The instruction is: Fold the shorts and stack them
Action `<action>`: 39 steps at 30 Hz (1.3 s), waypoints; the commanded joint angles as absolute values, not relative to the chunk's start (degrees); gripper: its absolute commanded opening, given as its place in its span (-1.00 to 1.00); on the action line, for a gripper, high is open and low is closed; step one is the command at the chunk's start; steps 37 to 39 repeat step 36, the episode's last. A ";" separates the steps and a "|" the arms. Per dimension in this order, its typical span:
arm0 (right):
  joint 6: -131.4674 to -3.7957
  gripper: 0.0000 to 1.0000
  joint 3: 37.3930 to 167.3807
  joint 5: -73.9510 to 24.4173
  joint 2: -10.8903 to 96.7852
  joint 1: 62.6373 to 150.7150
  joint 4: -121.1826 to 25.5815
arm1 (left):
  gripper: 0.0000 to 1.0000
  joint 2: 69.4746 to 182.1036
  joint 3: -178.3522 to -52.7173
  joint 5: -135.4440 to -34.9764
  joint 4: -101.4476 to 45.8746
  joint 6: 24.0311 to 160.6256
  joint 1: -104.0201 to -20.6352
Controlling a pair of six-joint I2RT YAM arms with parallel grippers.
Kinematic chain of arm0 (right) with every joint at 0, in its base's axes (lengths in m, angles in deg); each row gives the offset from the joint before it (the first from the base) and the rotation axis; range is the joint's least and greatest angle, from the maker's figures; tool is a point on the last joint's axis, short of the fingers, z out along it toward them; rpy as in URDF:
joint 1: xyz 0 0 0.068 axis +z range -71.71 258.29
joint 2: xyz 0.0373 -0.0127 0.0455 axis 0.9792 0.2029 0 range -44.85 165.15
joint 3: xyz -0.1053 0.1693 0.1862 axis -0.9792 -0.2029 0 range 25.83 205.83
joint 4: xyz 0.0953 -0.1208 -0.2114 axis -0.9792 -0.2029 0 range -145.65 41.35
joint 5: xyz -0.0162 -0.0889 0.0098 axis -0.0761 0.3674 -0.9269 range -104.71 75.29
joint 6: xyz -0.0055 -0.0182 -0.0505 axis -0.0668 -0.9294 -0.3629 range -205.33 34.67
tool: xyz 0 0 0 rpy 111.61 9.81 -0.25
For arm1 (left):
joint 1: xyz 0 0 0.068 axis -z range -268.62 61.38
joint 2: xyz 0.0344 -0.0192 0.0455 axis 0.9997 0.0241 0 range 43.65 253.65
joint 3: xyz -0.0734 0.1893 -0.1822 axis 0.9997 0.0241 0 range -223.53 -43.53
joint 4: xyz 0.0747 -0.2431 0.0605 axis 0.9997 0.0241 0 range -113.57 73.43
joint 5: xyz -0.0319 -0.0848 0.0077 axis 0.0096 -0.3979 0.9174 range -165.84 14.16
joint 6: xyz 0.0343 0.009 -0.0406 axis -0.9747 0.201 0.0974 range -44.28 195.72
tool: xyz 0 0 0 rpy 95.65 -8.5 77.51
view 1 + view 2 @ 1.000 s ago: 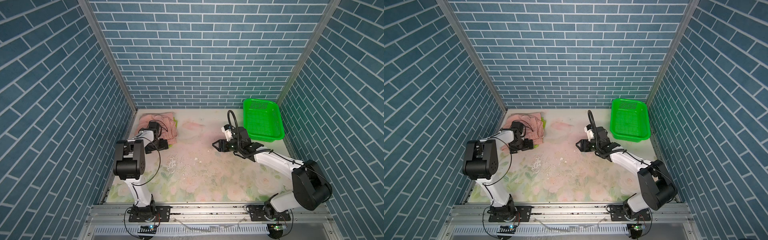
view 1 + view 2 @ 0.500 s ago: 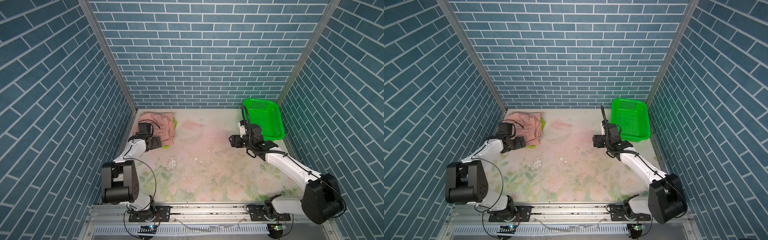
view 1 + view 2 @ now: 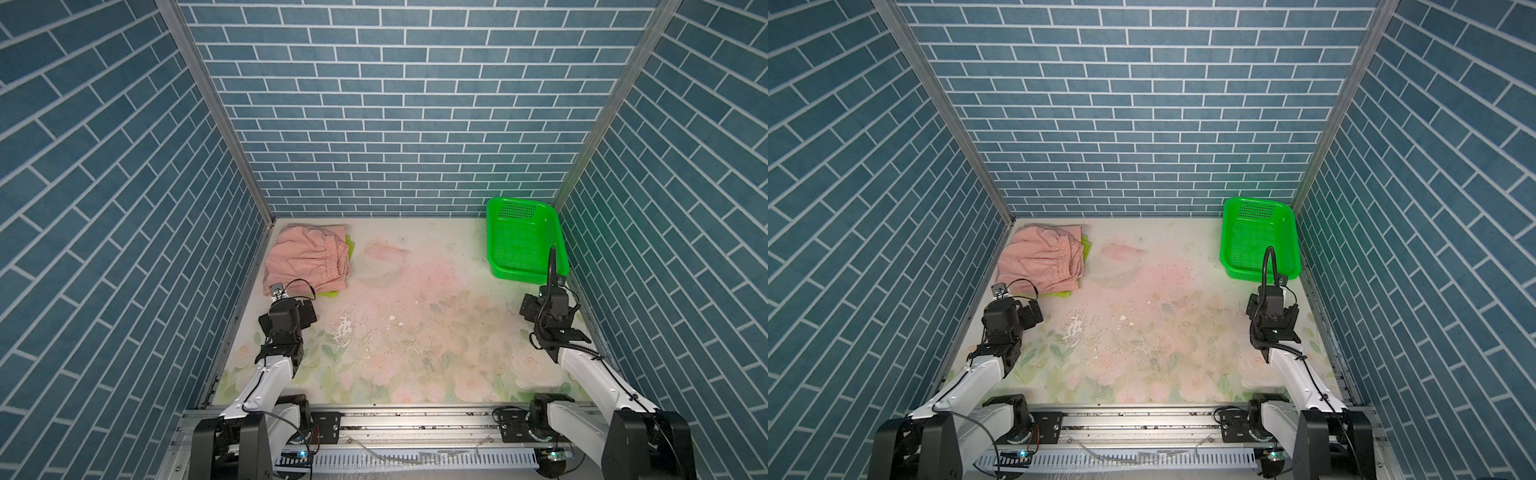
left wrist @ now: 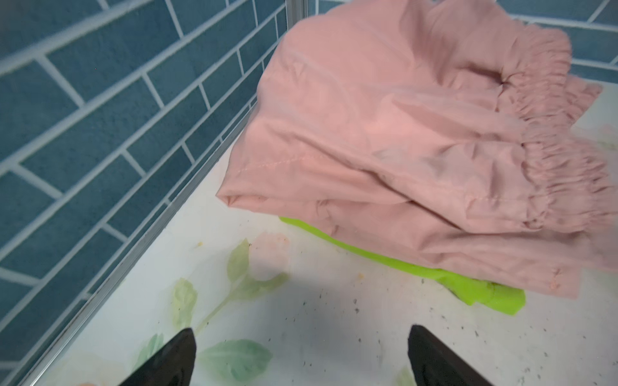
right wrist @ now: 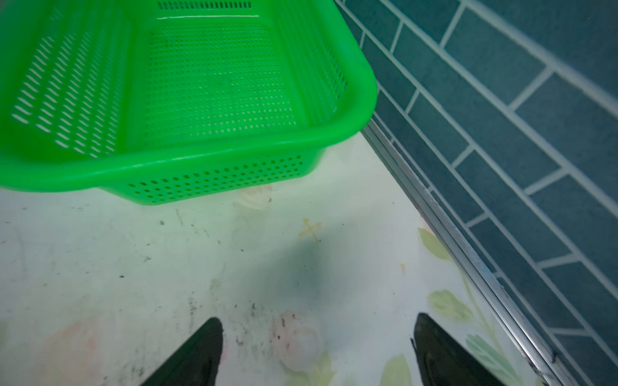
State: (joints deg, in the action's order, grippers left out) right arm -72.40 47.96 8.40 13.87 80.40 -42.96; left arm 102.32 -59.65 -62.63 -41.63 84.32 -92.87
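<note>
While pink shorts [image 4: 384,133] are lying atop lime shorts [image 4: 485,294], left gripper [image 4: 300,331] and right gripper [image 5: 318,317] are hovering jaws apart, empty.

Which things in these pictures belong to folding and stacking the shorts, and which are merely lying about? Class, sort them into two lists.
Belong to the job:
- pink shorts, lying on top
- lime-green shorts, underneath, only its edges showing

Merely lying about:
- green basket, by the far right corner
- flowered table cover
</note>
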 commanded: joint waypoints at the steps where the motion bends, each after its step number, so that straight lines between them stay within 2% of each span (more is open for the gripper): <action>1: -77.15 0.78 42.41 5.95 16.61 79.57 -19.88 | 0.99 107.61 -59.73 -64.60 -58.23 80.10 -92.66; 7: -82.60 0.78 39.98 -1.62 31.52 79.50 6.41 | 0.99 121.21 -62.15 -71.63 -70.03 79.17 -92.53; 9: -83.02 0.78 40.38 -2.34 34.52 79.52 7.92 | 0.99 123.84 -63.53 -71.75 -70.07 78.70 -92.18; 13: -85.30 0.84 39.89 -6.65 45.27 79.57 19.90 | 0.99 128.45 -66.46 -72.49 -68.93 75.40 -89.59; 14: -85.43 0.96 40.59 -4.85 43.75 80.19 16.76 | 0.99 130.92 -66.26 -73.27 -71.94 73.62 -88.74; 18: -84.55 0.98 46.24 -8.56 43.01 78.87 4.74 | 0.99 131.06 -66.10 -72.50 -72.16 71.32 -86.58; 39: -83.62 0.98 46.99 -9.24 43.39 78.03 3.64 | 0.99 131.05 -66.12 -72.50 -72.04 71.42 -86.60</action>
